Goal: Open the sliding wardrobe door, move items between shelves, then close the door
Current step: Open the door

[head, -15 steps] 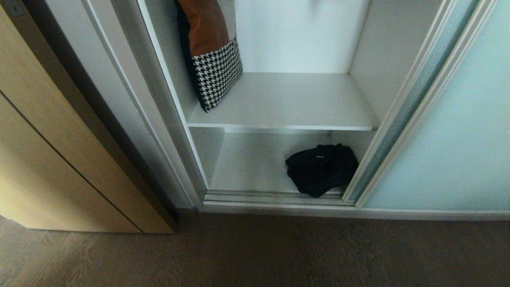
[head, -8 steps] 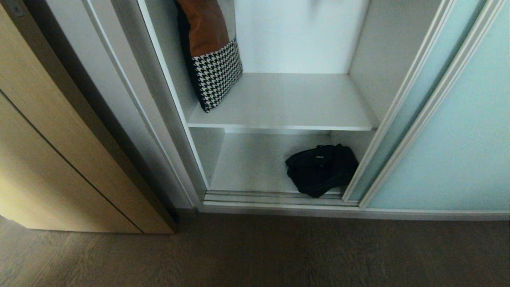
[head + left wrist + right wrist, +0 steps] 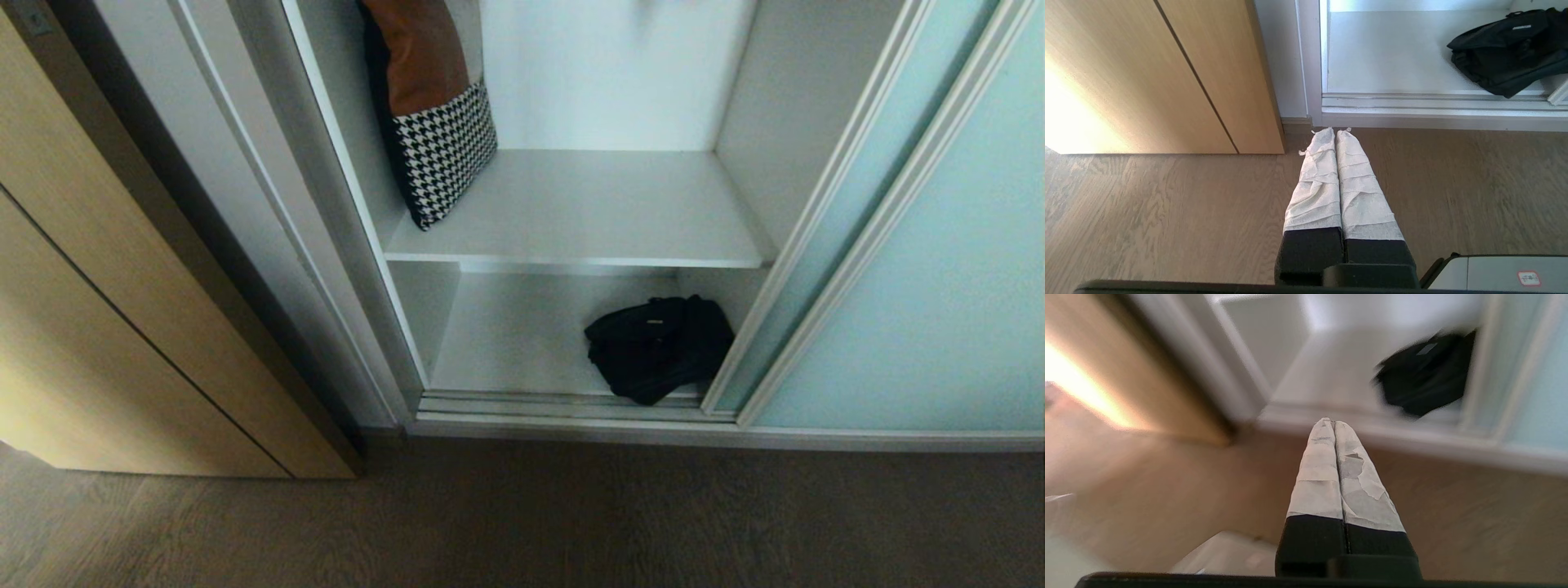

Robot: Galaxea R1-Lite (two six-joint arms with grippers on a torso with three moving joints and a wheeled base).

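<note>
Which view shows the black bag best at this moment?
The head view: the whole black bag lies sharp on the lower shelf, next to the sliding door. The left wrist view is sharp too, but the frame edge cuts the bag off. The right wrist view shows it only as a dark smear.

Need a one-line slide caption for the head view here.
Sliding wardrobe door open; black bag on lower shelf, houndstooth cushion on upper shelf; no arm in view.

The bag (image 3: pixel 660 358) lies on the lower shelf (image 3: pixel 522 335) at its right, beside the door (image 3: pixel 922 269); the cushion (image 3: pixel 437 122) stands above.
</note>
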